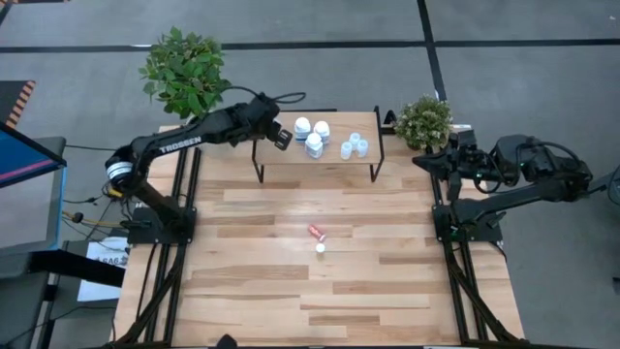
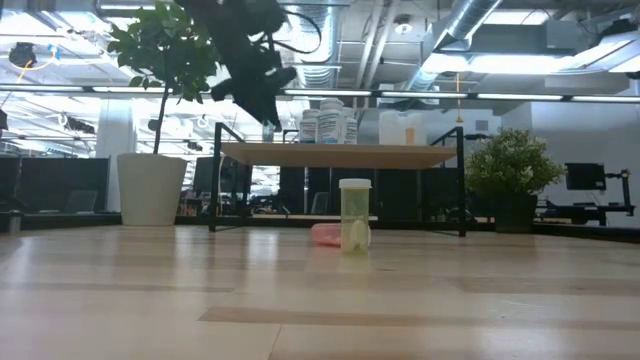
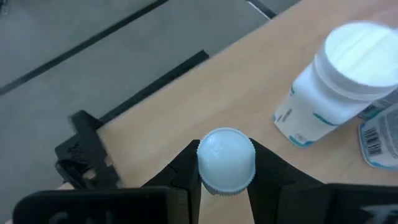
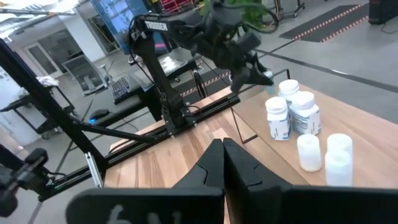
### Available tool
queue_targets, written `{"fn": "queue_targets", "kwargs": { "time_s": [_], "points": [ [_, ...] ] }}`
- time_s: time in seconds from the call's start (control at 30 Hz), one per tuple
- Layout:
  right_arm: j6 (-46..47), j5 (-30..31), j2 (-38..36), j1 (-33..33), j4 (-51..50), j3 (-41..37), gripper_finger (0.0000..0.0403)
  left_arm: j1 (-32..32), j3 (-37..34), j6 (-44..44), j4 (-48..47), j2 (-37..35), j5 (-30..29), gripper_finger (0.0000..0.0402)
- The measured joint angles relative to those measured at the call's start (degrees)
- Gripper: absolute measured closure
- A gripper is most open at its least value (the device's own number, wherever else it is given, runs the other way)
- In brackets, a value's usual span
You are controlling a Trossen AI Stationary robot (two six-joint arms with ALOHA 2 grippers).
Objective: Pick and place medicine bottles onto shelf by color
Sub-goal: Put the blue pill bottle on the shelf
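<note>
We have the left gripper (image 3: 225, 186) above the left end of the low light-wood shelf on black legs (image 1: 334, 165), its fingers grasping a small white-capped bottle (image 3: 226, 160) just beside the three larger white bottles with bluish labels (image 1: 313, 134). If we lower it too near them, the fingers could knock one over; too near the edge and the bottle could fall to the plank counter (image 1: 252, 281). The right gripper (image 4: 222, 163), clenched empty, waits at the counter's right side.

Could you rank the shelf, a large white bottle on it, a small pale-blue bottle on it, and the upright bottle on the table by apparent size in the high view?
1. The shelf, largest by far.
2. A large white bottle.
3. A small pale-blue bottle.
4. The upright bottle on the table; it looks only slightly smaller than the pale-blue one, so this last ranking is unsure.
</note>
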Motion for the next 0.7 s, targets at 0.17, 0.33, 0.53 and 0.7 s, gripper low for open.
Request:
{"fn": "queue_targets", "kwargs": {
  "time_s": [0.17,0.33,0.53,0.7],
  "points": [
    [0.0,0.0,0.2,0.0,-0.1,0.0,0.039,0.0,0.0,0.1,0.1,2.6,-0.4,0.0325],
    [0.0,0.0,0.1,0.0,-0.6,0.0,0.039,-0.2,0.0,1.4,1.5,2.7,-0.5,0.0328],
    [0.0,0.0,0.1,0.0,-0.9,0.0,0.039,0.0,0.0,3.1,1.8,2.8,-0.2,0.0319],
    [0.0,0.0,0.1,0.0,-1.1,0.0,0.039,0.0,0.0,3.1,1.7,2.8,-0.1,0.0303]
  ]
}}
